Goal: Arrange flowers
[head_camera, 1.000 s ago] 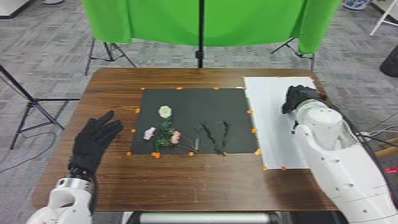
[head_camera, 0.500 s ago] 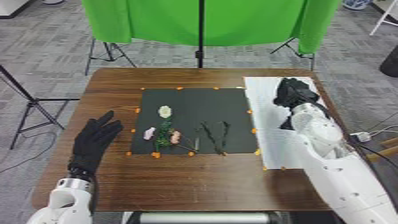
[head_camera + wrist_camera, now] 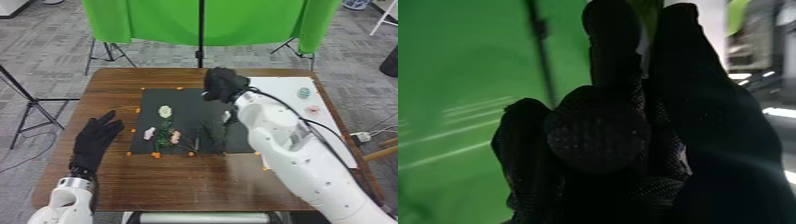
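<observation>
Left hand (image 3: 96, 134) hovered left of the dark mat (image 3: 193, 117), fingers spread, right hand (image 3: 226, 81) hung at its far edge, grip impossible to tell, white flower (image 3: 165, 111) lay on it.

Pale flowers (image 3: 165, 111) lie around green sprigs (image 3: 163, 142) on the dark mat (image 3: 188, 100)
</observation>
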